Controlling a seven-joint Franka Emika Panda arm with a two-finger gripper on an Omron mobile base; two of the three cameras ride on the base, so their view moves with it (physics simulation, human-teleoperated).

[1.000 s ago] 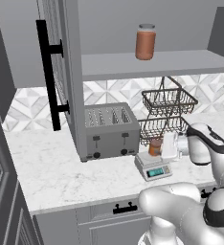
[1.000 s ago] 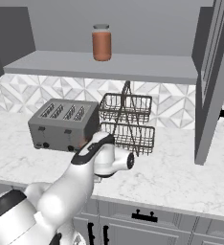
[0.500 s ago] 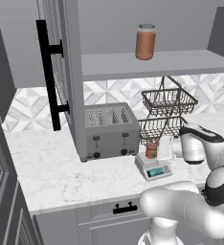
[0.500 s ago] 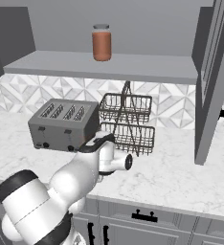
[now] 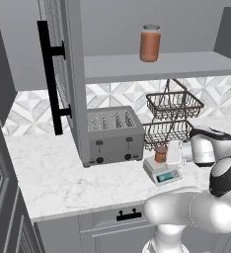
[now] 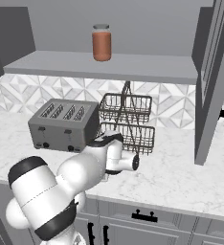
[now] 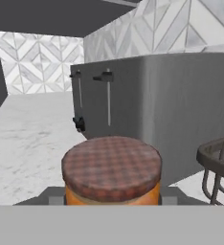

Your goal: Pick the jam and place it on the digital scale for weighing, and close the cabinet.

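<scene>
Sitting upright on the digital scale [image 5: 160, 171], the jam [image 5: 160, 154] lies directly ahead of the gripper [image 5: 173, 152], its brown lid close before the fingers in the hand view; whether they clasp it I cannot tell. Beyond it stands the toaster [image 5: 112, 134]. The cabinet [image 5: 63, 74] door hangs open.

This is a home kitchen. A white marble counter [image 5: 53, 173] runs under a grey wall cabinet [image 5: 63, 74] with solid panelled doors and long black bar handles, backed by geometric patterned tile [image 6: 51, 91]. A grey four-slot toaster [image 5: 112, 134] and a two-tier wire basket [image 6: 128, 122] stand on the counter, grey drawers [image 6: 147, 225] sit below, and a reddish jar [image 6: 101, 43] rests on the open shelf.
</scene>
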